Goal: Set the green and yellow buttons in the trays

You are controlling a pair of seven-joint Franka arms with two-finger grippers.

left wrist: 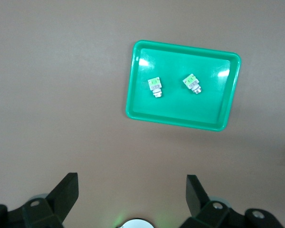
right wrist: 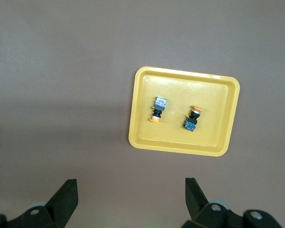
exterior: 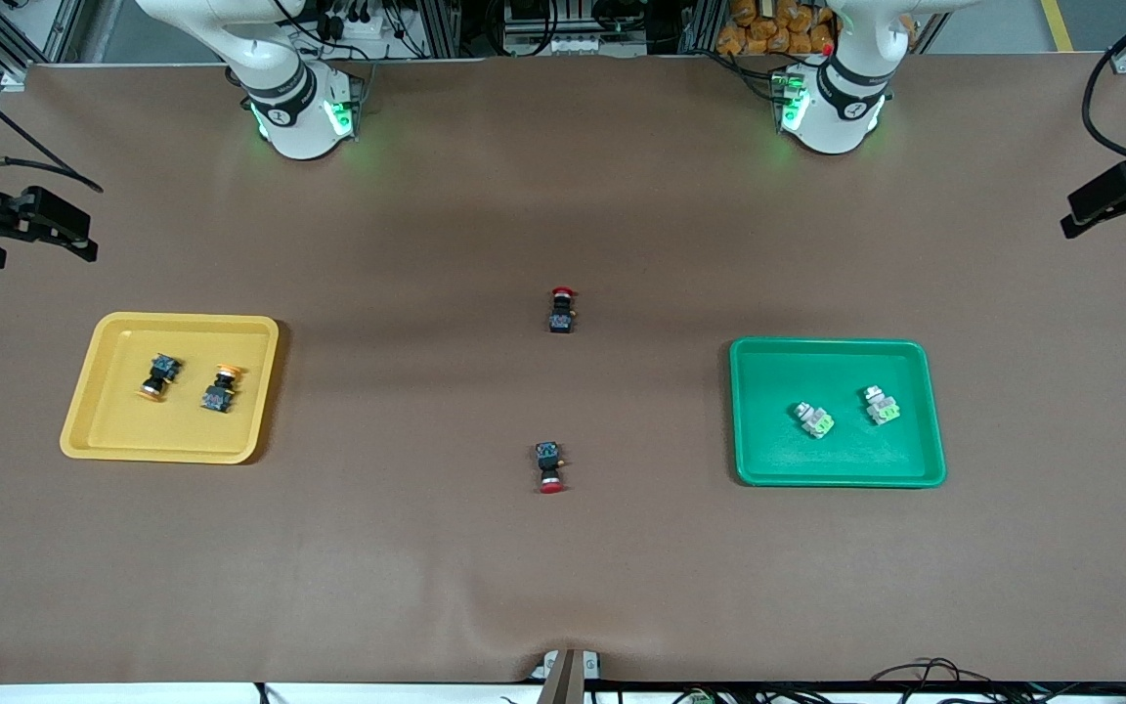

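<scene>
- Table (exterior: 563,587): brown, with a tray toward each end.
- Yellow tray (exterior: 113,337), toward the right arm's end, holds both yellow buttons (exterior: 160,376) (exterior: 221,388).
- Green tray (exterior: 768,357), toward the left arm's end, holds both green buttons (exterior: 814,419) (exterior: 881,405).
- Right gripper (right wrist: 131,199): raised, fingers spread, empty.
- Left gripper (left wrist: 132,197): raised, fingers spread, empty.
- Two red buttons (exterior: 562,309) (exterior: 549,466) lie mid-table between the trays.

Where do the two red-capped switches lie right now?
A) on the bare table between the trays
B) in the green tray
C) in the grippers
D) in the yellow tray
A: both red-capped switches rest on the table between the yellow tray and green tray.
</scene>
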